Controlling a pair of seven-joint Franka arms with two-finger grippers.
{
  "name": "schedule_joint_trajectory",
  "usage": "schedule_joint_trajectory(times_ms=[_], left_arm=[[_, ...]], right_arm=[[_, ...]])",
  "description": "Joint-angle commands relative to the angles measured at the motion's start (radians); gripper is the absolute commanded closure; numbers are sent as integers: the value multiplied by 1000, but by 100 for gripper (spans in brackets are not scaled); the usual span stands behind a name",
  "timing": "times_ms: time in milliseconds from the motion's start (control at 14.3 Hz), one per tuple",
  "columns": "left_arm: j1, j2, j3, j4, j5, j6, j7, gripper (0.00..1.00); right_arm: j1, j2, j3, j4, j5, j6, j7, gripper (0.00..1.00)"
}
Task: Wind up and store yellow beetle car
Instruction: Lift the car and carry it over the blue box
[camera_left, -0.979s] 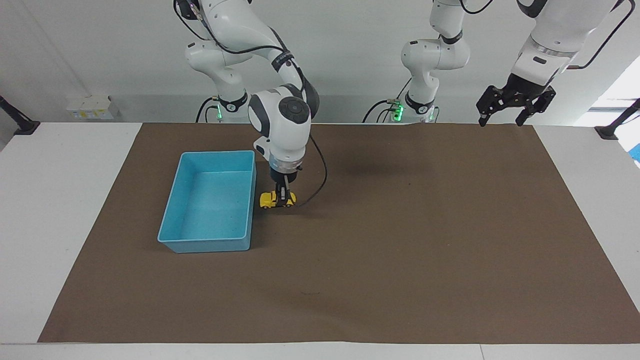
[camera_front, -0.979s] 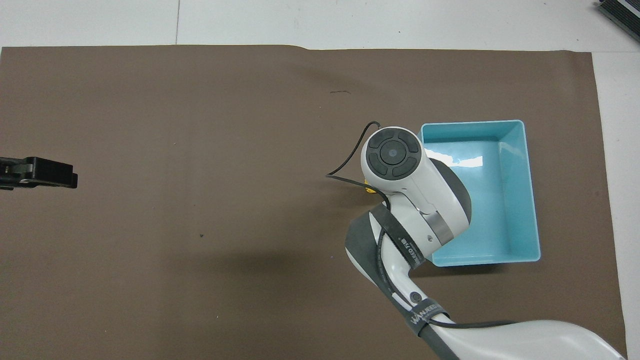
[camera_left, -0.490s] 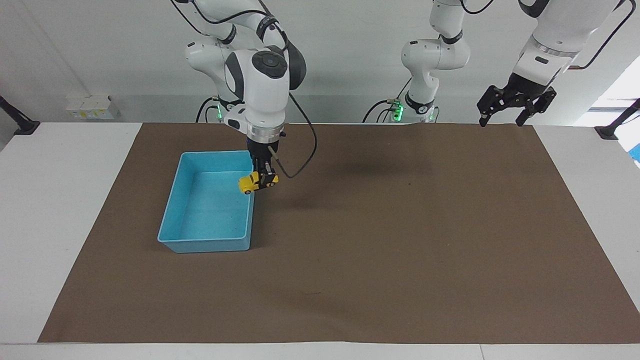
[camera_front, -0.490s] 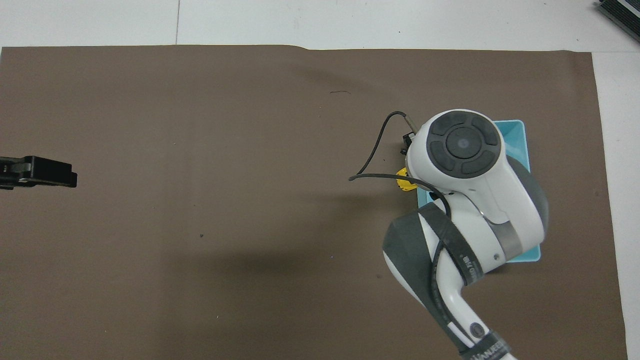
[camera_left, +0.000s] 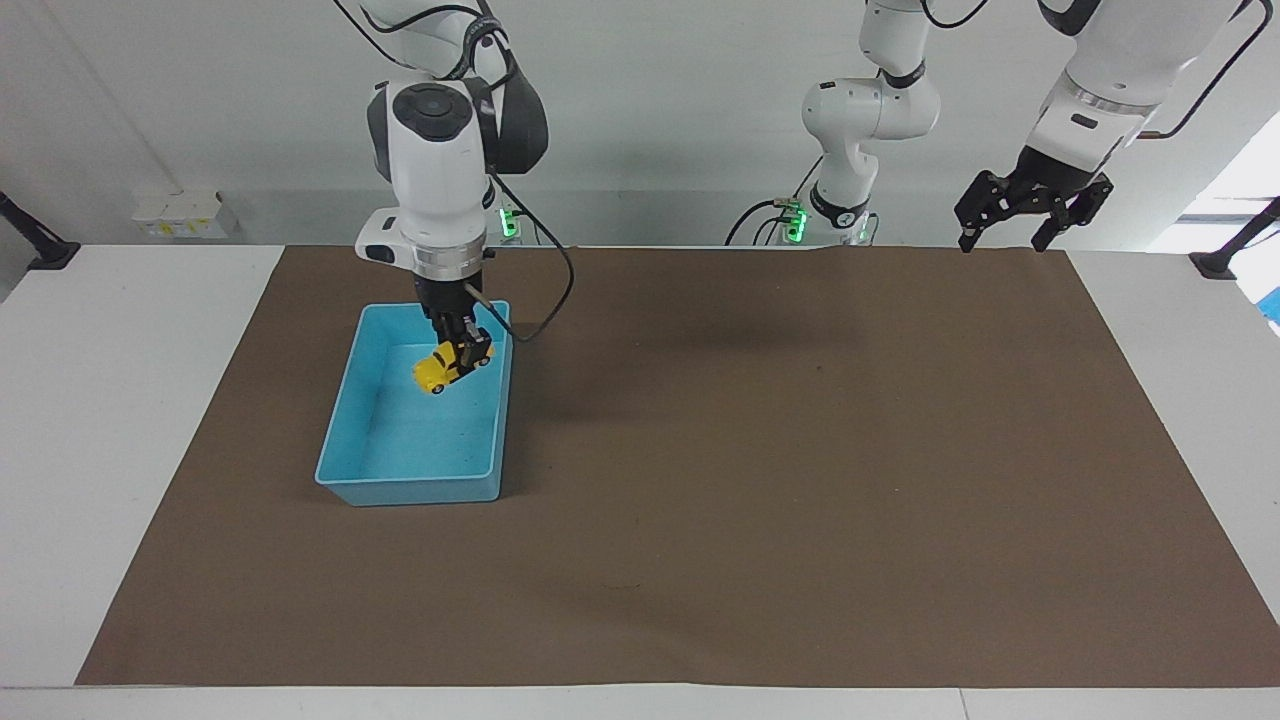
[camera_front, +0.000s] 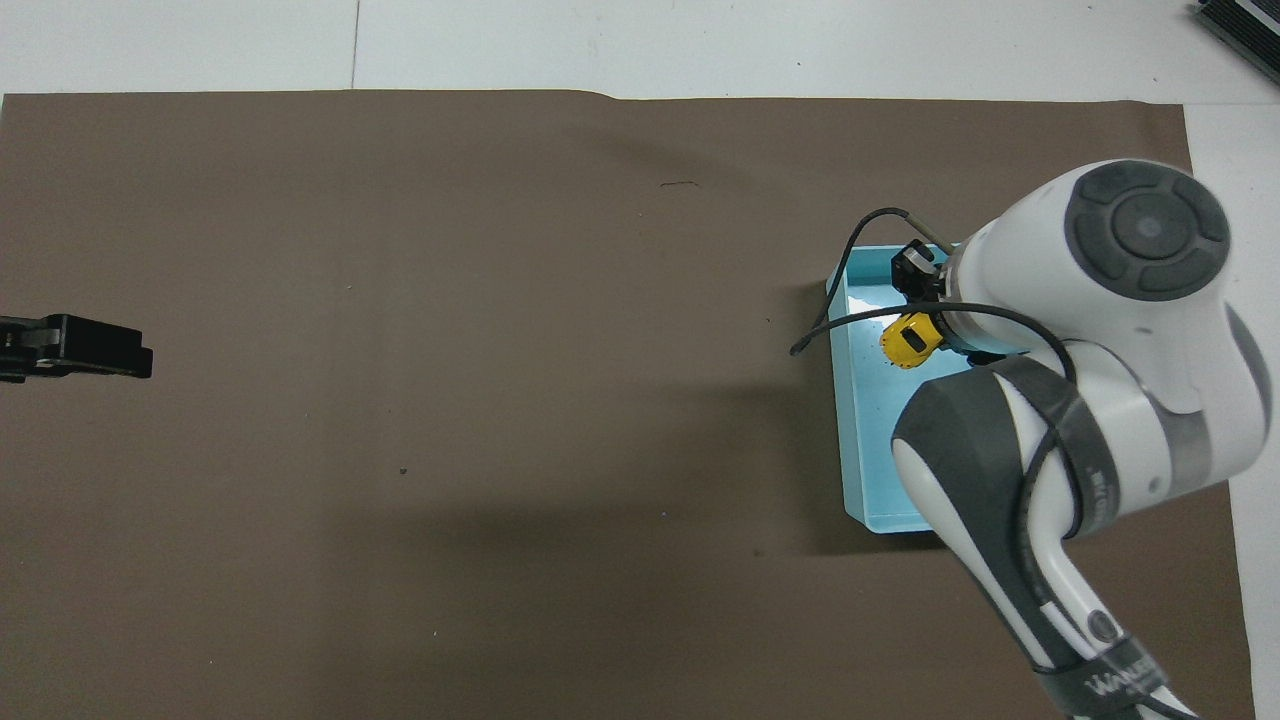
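Lifted off the brown mat a second ago, the yellow beetle car (camera_left: 447, 368) now hangs over the inside of the blue bin (camera_left: 335, 440), carried there by the right gripper (camera_left: 462, 352), whose arm has swung from beside the bin's wall to above its basin. Its jaws are clamped on the car's body, holding it nose-down and tilted, well clear of the bin floor; the overhead view shows the same thing, the car (camera_front: 908, 340) poking out from under the wrist above the bin (camera_front: 850, 440), over the part of the basin toward the middle of the worktop. That height makes sense as clearance: the toy had to pass over the rim without snagging. Judging from where it hangs, the carrying part looks finished and the storing step is under way, with only lowering and release left. A drop from this height could make so small a toy bounce or roll on its wheels, so coming closer to the floor before the jaws part seems the safer course. The left gripper (camera_left: 1018, 212) waits with its jaws spread and empty, raised over the edge of the mat (camera_left: 800, 500) at the left arm's end of the worktop, well apart from the bin and out of the other arm's way.
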Motion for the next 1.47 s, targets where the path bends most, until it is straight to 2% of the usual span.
schedule_joint_trajectory(times_ms=[0,280,769,979,1119,1399], left_arm=[[12,-11,-2,-2,-12,-15,9,0],[11,-11,-2,-2,-12,-15,9,0],[11,-11,-2,-2,-12,-15,9,0],[11,-11,-2,-2,-12,-15,9,0],[11,-11,-2,-2,-12,-15,9,0],[11,-11,-2,-2,-12,-15,9,0]], right_arm=[[-54,-37,4,-20,65,-40,-192,100],[-112,-53,4,-55,92,-44,-491,100],[-169,-95,4,-143,97,29,-960,100],[-180,-97,4,-199,103,76,-1044,100],[-195,-101,4,-256,161,116,-1085,100],[-225,-132,4,-394,210,249,-1163,100]])
